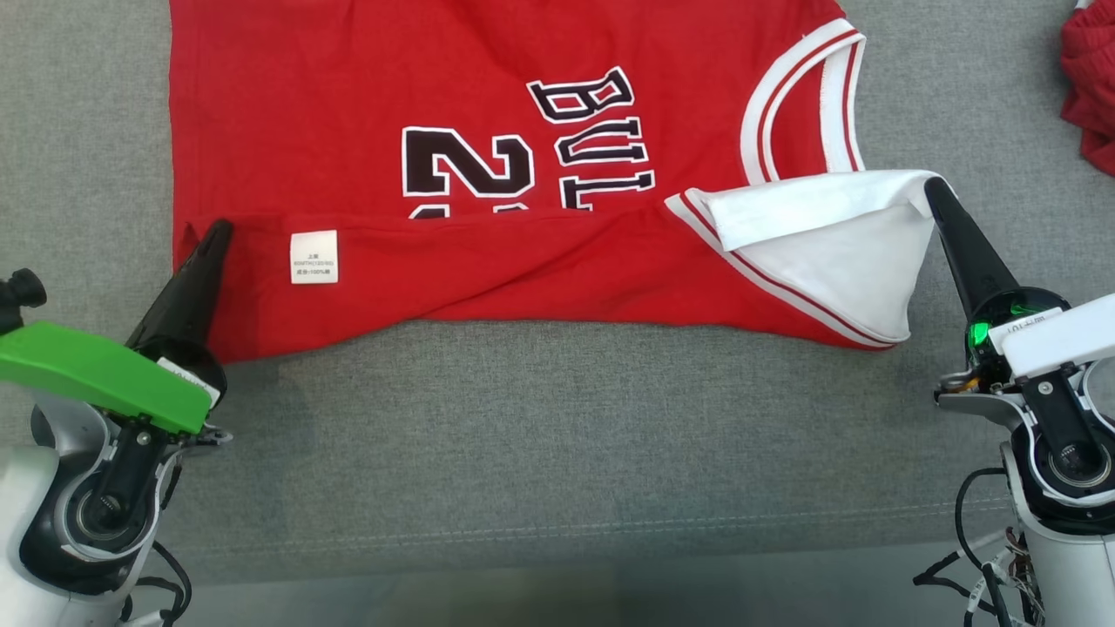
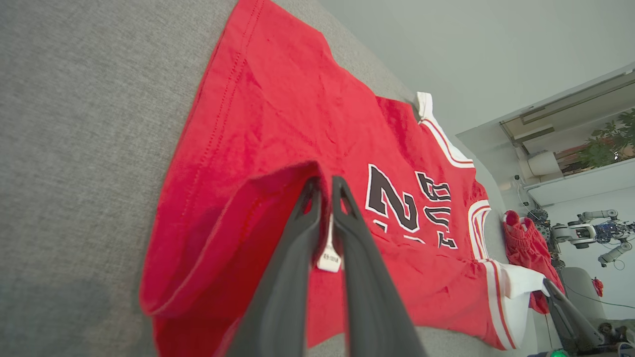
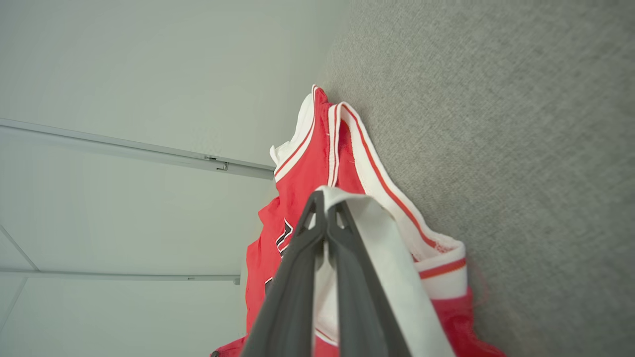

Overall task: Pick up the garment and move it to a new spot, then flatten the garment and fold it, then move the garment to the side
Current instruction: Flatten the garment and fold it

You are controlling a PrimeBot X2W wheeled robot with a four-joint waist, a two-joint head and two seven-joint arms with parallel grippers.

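A red basketball jersey, the garment (image 1: 435,87), lies flat on the grey cloth surface (image 1: 557,418) with its near edge folded over, so a white label (image 1: 314,257) shows. My left gripper (image 1: 218,228) is at the folded hem corner on the left. In the left wrist view the garment (image 2: 278,114) has its fold edge standing between the tips of my left gripper (image 2: 326,182), whose jaws are slightly apart. My right gripper (image 1: 934,185) is shut on the turned-over white shoulder part. In the right wrist view my right gripper (image 3: 325,198) pinches that white cloth of the garment (image 3: 297,183).
A second crumpled red cloth (image 1: 1093,87) lies at the far right edge of the surface, also visible past the jersey as the red cloth (image 2: 521,243). The surface's front edge (image 1: 557,566) runs close to my arms. Bare grey surface lies between the two arms, in front of the jersey.
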